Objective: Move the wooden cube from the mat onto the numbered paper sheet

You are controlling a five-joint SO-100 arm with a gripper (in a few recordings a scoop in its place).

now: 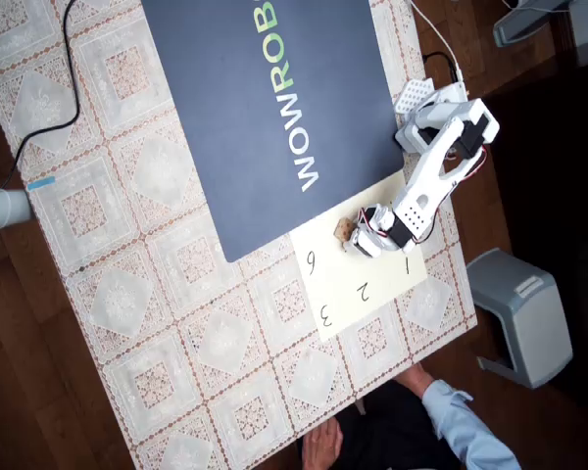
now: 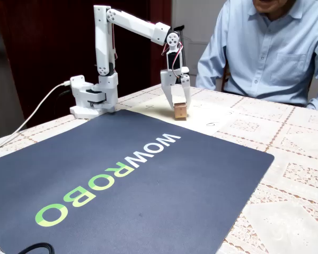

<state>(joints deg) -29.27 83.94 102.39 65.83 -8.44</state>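
Note:
The wooden cube (image 1: 343, 230) (image 2: 179, 111) sits on the numbered paper sheet (image 1: 372, 284) (image 2: 212, 120), at the sheet's edge nearest the mat (image 1: 235, 117) (image 2: 122, 174). My gripper (image 1: 353, 236) (image 2: 178, 106) points down over it. Its two white fingers (image 2: 169, 98) flank the cube closely on both sides, and the jaws look shut on it. The cube's underside seems to touch the paper. The navy mat with WOWROBO lettering lies bare beside the sheet.
My arm's base (image 1: 441, 108) (image 2: 90, 98) stands at the mat's corner, with a white cable running off it. A person in a blue shirt (image 1: 446, 406) (image 2: 265, 53) sits at the table edge by the sheet. A grey stool (image 1: 519, 313) stands off the table.

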